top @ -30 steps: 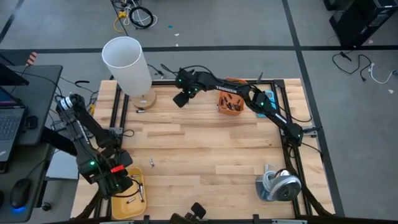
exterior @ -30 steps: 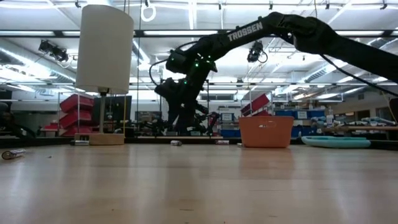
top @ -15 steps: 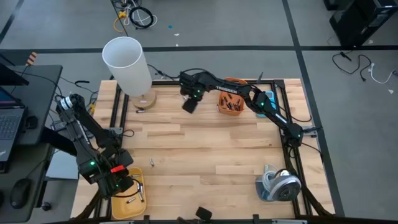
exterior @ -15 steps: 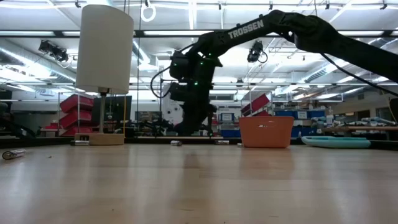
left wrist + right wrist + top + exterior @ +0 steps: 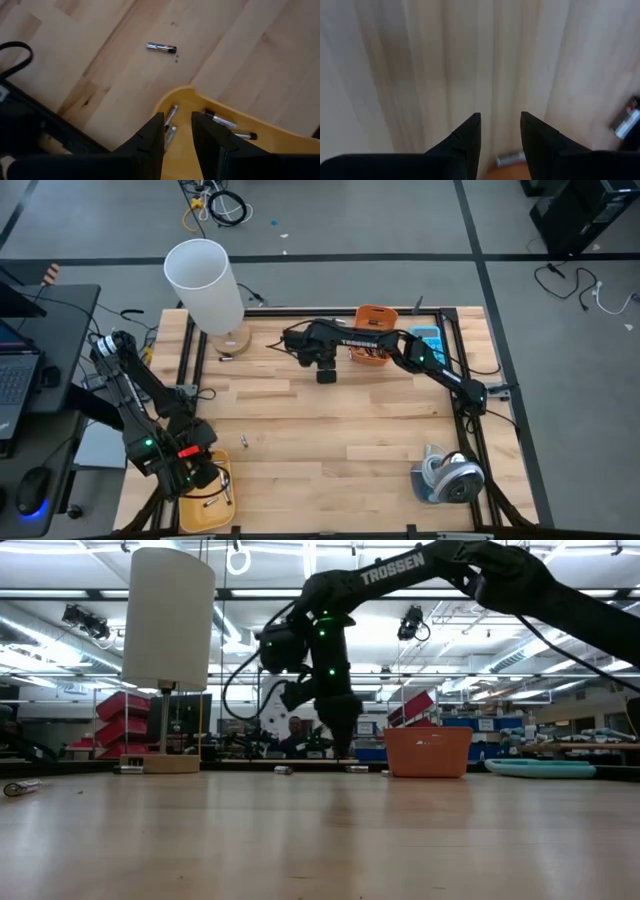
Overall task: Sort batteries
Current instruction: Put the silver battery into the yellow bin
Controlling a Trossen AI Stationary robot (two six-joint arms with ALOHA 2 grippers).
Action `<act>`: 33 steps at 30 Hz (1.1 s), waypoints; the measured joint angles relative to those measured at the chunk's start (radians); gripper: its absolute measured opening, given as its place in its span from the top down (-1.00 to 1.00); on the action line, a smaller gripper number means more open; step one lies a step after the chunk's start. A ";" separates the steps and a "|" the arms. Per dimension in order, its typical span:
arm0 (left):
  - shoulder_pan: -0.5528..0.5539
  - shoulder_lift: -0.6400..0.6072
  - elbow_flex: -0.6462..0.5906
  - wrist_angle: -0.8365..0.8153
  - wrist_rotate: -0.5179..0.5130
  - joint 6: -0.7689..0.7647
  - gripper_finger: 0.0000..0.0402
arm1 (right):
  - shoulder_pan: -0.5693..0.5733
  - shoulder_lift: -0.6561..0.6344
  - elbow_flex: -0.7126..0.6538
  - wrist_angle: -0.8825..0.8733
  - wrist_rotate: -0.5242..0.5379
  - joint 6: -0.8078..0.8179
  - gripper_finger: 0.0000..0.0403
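- My left tool hung over the far rim of the yellow tray, fingers apart and gripping nothing. A few batteries lay in that tray right under it. If I'd dropped straight down from there, I reckon I'd have clipped the rim and tipped the tray, or scattered what was already sorted.
- A little farther out, one loose battery lay alone on the bare desk, well apart from the tray. It's round, so a sloppy pinch or a nudge from one finger would probably have sent it rolling across the boards.
- Across the desk, my right tool pointed down at the wood just beside the orange bin, fingers spread, nothing between them. A silvery cell showed close below the fingers in the wrist view and a second cell lay off to one side. Closing off-centre would likely have squirted the cell away, and I could have grabbed the wrong colour for that bin.
- The arm ran right alongside the bin, so a careless swing could have shoved it.
- Farthest back stood the lamp. A wide sweep that way might have knocked it over.
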 joint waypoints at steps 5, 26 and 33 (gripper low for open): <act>0.000 0.000 0.000 0.017 0.000 0.000 0.51 | -0.013 0.000 -0.019 -0.077 0.009 -0.017 0.39; 0.000 0.000 0.000 0.051 -0.021 -0.025 0.51 | 0.136 -0.041 -0.018 0.078 -0.122 -0.063 0.43; 0.000 0.000 0.000 0.063 -0.024 -0.025 0.51 | 0.286 -0.043 -0.018 0.406 -0.149 -0.171 0.43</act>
